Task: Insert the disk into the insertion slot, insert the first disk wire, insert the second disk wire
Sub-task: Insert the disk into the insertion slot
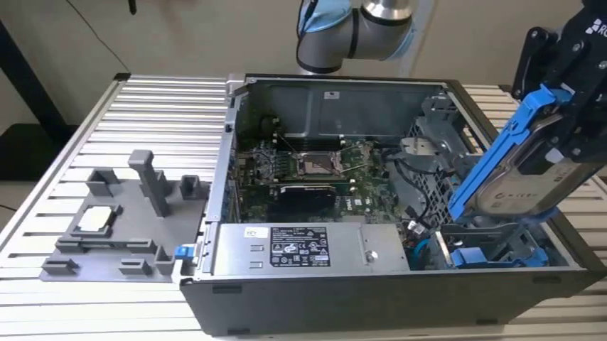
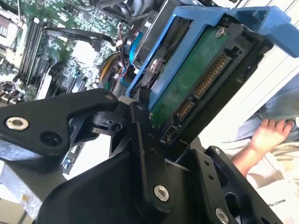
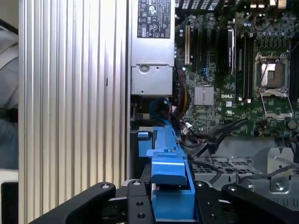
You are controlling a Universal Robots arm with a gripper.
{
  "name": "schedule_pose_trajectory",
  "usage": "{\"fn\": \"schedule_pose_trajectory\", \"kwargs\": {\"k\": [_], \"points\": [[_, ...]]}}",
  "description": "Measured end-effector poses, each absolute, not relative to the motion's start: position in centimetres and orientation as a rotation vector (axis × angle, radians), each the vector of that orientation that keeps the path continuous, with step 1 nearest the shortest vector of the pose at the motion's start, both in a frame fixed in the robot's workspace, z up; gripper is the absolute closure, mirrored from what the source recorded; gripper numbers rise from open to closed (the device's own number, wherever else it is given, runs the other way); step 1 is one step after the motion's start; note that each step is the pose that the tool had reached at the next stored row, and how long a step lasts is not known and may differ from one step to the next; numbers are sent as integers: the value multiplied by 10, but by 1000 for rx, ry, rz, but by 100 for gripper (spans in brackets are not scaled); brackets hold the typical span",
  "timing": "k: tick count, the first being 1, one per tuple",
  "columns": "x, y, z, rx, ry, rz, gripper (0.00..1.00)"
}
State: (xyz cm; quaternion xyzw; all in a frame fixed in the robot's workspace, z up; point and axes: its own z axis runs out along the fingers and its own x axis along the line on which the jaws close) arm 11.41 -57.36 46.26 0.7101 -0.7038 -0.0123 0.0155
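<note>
The end effector (image 1: 559, 106) pinches the disk (image 1: 517, 181), tilted above the insertion slot (image 1: 493, 238) at the exterior view's right. I judge that nothing is inserted yet.

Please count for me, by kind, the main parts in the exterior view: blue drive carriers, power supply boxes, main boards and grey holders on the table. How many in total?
Blue drive carriers: 2, the disk held in the gripper and another carrier below it
Power supply box: 1
Main board: 1
Grey holder: 1
Total: 5
</note>
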Motion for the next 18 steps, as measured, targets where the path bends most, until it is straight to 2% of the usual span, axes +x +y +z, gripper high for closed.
{"fn": "schedule_pose_trajectory", "kwargs": {"k": [18], "points": [[115,-576,439,2241,-2193,1,67]]}}
